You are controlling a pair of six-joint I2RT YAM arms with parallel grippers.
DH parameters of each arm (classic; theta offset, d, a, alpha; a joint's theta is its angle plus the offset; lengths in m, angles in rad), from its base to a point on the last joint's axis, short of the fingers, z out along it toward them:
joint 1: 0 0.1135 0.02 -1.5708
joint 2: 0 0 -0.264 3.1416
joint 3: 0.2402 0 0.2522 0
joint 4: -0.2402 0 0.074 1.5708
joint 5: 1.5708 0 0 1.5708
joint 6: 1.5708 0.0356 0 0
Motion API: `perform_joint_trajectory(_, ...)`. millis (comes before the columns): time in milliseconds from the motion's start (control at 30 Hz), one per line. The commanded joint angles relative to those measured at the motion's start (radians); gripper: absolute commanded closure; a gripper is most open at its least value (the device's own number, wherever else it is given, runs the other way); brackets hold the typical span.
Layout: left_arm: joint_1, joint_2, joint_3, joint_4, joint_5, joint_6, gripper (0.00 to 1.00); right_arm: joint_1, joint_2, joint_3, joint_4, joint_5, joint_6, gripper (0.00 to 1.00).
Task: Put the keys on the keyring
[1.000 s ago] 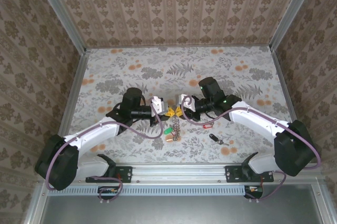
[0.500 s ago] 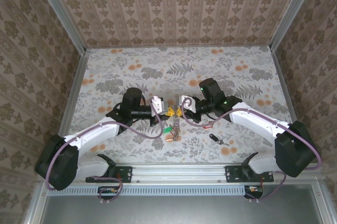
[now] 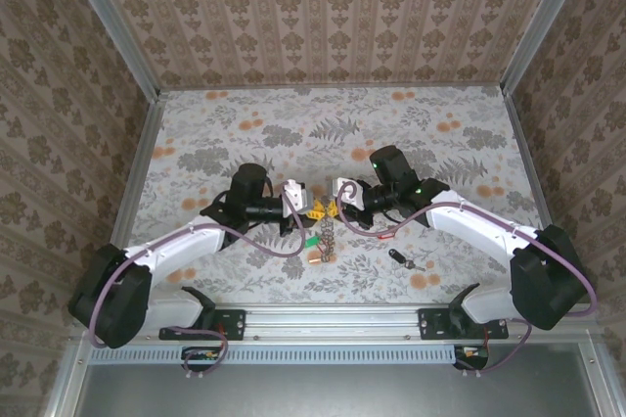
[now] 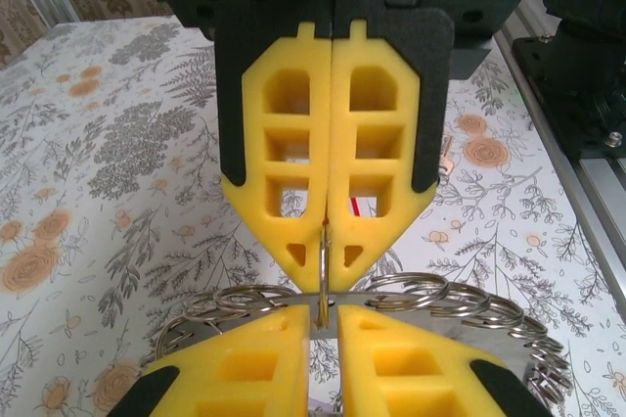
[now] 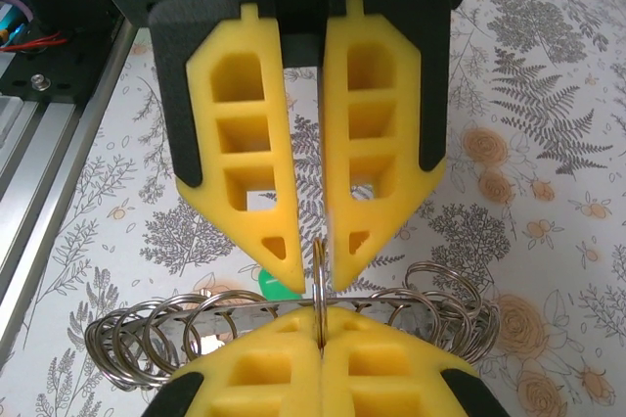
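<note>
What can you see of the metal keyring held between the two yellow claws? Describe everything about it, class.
The silvery metal keyring looks like a curved band strung with many small wire split rings, overlapping like beads. It spans sideways across both wrist views, with the floral table behind it. One thin loop stands upright, edge-on, at its middle. The right yellow foam claw is shut on that loop; the left yellow foam claw is slightly open around it.
</note>
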Motion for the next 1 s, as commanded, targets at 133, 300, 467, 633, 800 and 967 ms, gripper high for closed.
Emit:
perform_joint_trajectory(133,-0.016,0.020,0.038,0.025,0.036,0.009,0.85,0.003,0.004,0.035,-0.014,-0.045,0.002,1.00)
perform_joint_trajectory(300,-0.018,0.011,0.033,0.040,0.008,0.004,0.84,0.003,0.010,0.041,-0.029,-0.032,-0.004,1.00)
perform_joint_trajectory(467,-0.019,-0.012,0.022,0.048,-0.014,0.001,0.82,0.003,0.012,0.047,-0.039,-0.018,-0.004,1.00)
perform_joint_trajectory(633,-0.019,-0.017,0.020,0.049,-0.026,-0.002,0.81,0.004,0.016,0.051,-0.044,-0.015,-0.004,1.00)
perform_joint_trajectory(800,-0.025,-0.020,0.020,0.057,-0.037,-0.008,0.81,0.003,0.018,0.054,-0.052,-0.011,-0.004,1.00)
perform_joint_trajectory(967,-0.035,-0.007,0.028,0.048,-0.032,-0.001,0.86,0.005,0.015,0.056,-0.048,-0.018,0.002,1.00)
